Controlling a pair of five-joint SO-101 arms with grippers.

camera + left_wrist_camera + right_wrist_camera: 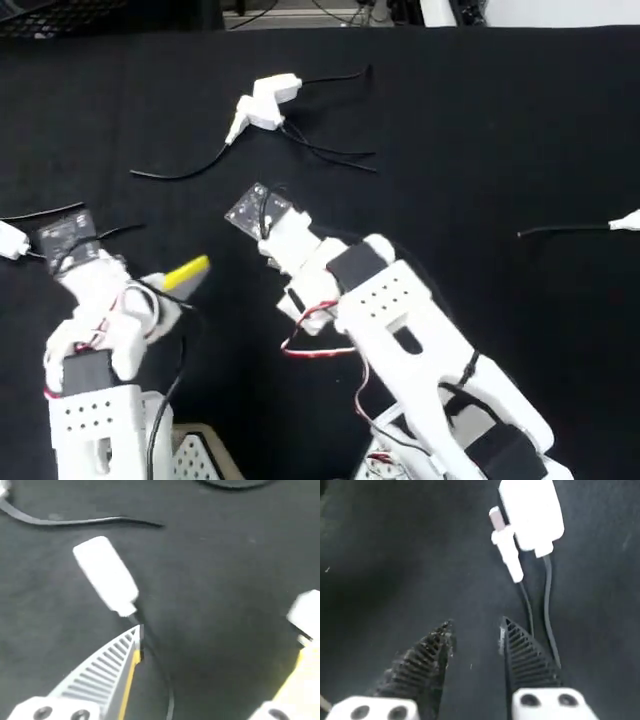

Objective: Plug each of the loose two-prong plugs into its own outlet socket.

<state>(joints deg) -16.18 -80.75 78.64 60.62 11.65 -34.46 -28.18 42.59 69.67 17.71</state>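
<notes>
Evidently pre-grasp: right pincer half open before one plug, left pincer wide beside another plug; closing probably follows.

Black cloth spread flat over the table, matte, flecked with lint in the wrist views. Beyond the cloth's far edge — a strip of pale floor crossed by dark cables. Off the cloth's far left corner, a dark grille; off its far right corner, a white panel. At the cloth's near edge — a tan angled piece, kind unclear.
</notes>
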